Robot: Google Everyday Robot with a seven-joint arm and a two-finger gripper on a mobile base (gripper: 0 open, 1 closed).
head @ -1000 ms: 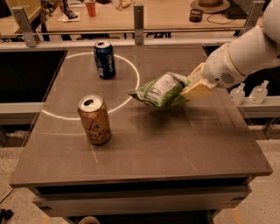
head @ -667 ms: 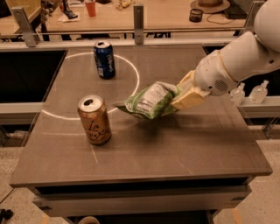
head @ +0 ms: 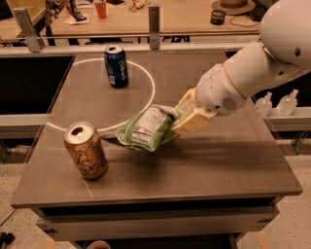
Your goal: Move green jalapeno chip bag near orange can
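One gripper (head: 181,115), closed on one end of the green jalapeno chip bag (head: 145,130), holds it over the bench (head: 218,160); the bag's other end is just beside the orange can (head: 86,151).

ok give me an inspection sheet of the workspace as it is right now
surface: dark brown table marked with a white circle line
job's things: green jalapeno chip bag held by its right end, nutrition panel facing up, left tip close beside the orange can; whether they touch cannot be told. The can stands upright at the front left
clutter: dark blue can upright at the back, inside the circle line
grippers: gripper over the table's middle, shut on the bag
cables: nothing seen on the table
surroundings: back bench with a red cup and a hat; two clear bottles on the right ledge
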